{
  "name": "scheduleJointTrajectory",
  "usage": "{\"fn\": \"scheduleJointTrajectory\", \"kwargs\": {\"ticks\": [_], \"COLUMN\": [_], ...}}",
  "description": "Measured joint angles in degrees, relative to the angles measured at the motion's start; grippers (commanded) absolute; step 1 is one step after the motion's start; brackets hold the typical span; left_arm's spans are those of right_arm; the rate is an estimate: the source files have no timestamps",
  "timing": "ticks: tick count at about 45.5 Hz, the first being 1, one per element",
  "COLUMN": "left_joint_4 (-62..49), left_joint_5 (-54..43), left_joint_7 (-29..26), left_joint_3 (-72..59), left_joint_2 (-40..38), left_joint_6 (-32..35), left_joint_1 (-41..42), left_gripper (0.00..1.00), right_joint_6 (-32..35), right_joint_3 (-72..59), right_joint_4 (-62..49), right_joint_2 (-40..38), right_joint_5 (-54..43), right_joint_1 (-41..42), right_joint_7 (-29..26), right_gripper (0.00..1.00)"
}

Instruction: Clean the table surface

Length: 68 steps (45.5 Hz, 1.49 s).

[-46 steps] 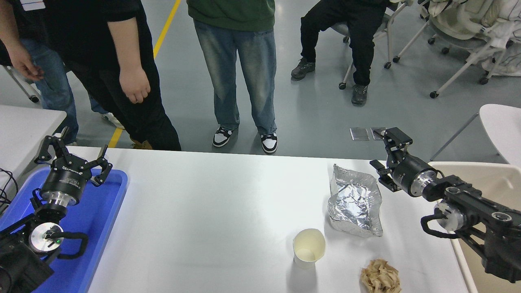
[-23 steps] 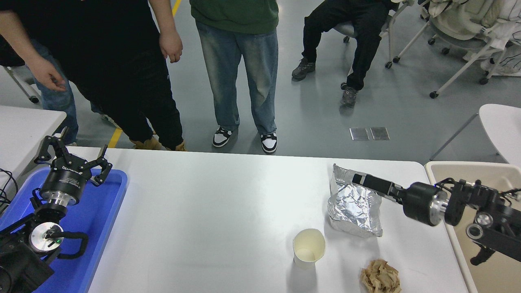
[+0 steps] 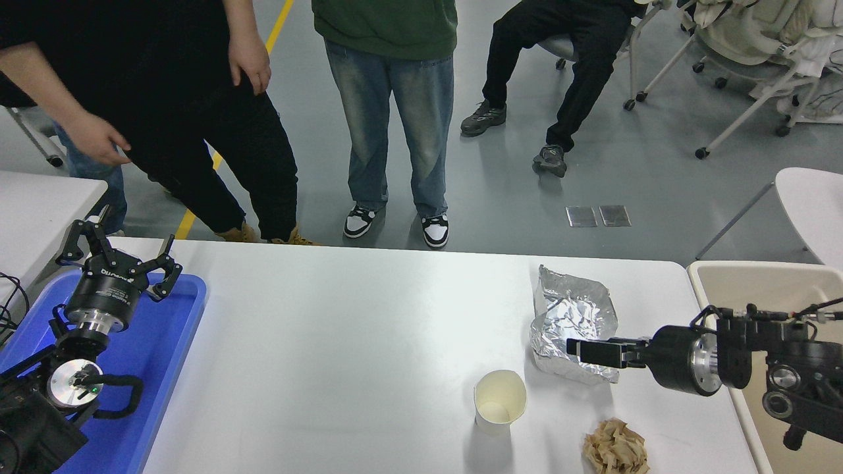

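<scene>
From the head view, my right pincer (image 3: 579,349) reaches in from the right edge, lying low and nearly level, its tip pointing toward the left. I see it edge-on, so I cannot tell how far it is open or whether it grips anything. Its tip overlaps the near right corner of the crumpled foil tray (image 3: 573,326); I cannot tell whether it touches the foil.

The table surface (image 3: 342,342) spreads beneath and mostly to the left of my right pincer. Its far edge runs beyond the foil tray, and its rounded far right corner sits beyond my wrist. The right edge passes just under my forearm, with a beige bin (image 3: 744,286) beside it.

Nearer to me than the pincer and slightly left stands a paper cup (image 3: 500,401), upright and open. Nearer still, almost straight below the tip, a brown crumpled paper wad (image 3: 615,447) lies by the near edge. A bare strip of white separates the pincer from both.

Far to the left, bare white runs wide until the blue tray (image 3: 168,355) at the left edge, where my left pincer (image 3: 118,260) hangs parked, fingers spread wide and holding nothing.

Beyond the far edge people stand; one hand (image 3: 99,139) hangs far to the left.
</scene>
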Motion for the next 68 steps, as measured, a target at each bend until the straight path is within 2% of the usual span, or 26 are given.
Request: {"fn": "scheduleJointTrajectory", "kwargs": {"ticks": [16, 55, 63, 65, 68], "left_joint_4": [0.0, 0.0, 0.0, 0.0, 0.0], "left_joint_5": [0.0, 0.0, 0.0, 0.0, 0.0], "left_joint_7": [0.0, 0.0, 0.0, 0.0, 0.0], "left_joint_3": [0.0, 0.1, 0.1, 0.1, 0.1], "left_joint_2": [0.0, 0.0, 0.0, 0.0, 0.0], "left_joint_6": [0.0, 0.0, 0.0, 0.0, 0.0], "left_joint_1": [0.0, 0.0, 0.0, 0.0, 0.0], "left_gripper": [1.0, 1.0, 1.0, 1.0, 1.0], "right_joint_6": [2.1, 2.7, 2.7, 2.7, 2.8], "right_joint_3": [-0.8, -0.1, 0.0, -0.1, -0.3], "right_joint_4": [0.6, -4.8, -7.2, -7.7, -8.2], "right_joint_2": [3.8, 14.2, 16.8, 17.3, 17.8], "right_joint_5": [2.2, 5.8, 5.6, 5.4, 5.1], "right_joint_1": [-1.7, -4.6, -4.5, -4.3, -4.1], "right_joint_7": [-4.3, -8.3, -8.7, -8.7, -8.8], "right_gripper": [1.0, 0.99, 0.84, 0.74, 0.53]}}
